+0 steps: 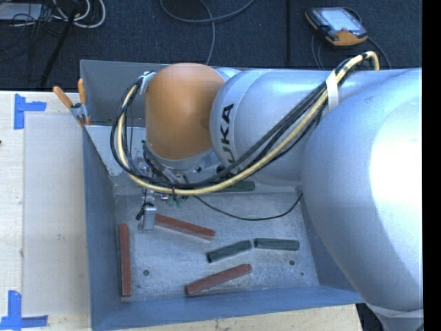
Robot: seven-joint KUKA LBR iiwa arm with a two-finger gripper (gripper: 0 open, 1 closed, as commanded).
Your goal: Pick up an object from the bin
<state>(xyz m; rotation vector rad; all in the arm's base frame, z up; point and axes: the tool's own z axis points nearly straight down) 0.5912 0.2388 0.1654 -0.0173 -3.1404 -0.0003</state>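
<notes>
My gripper (146, 219) reaches down into the bin's left part from under the orange-covered wrist, its lower end close to the floor. Right beside it lies a red-brown flat stick (183, 227), slanting down to the right, with its left end at the gripper's tip. Whether the two touch I cannot tell. A second red-brown stick (125, 259) lies lengthwise along the left wall, just below and left of the gripper.
Further right lie two dark green sticks (229, 251) (277, 243), and a third red-brown stick (218, 280) lies near the front wall. Another dark green stick (240, 185) peeks out under the arm at the back. The arm covers the bin's back and right.
</notes>
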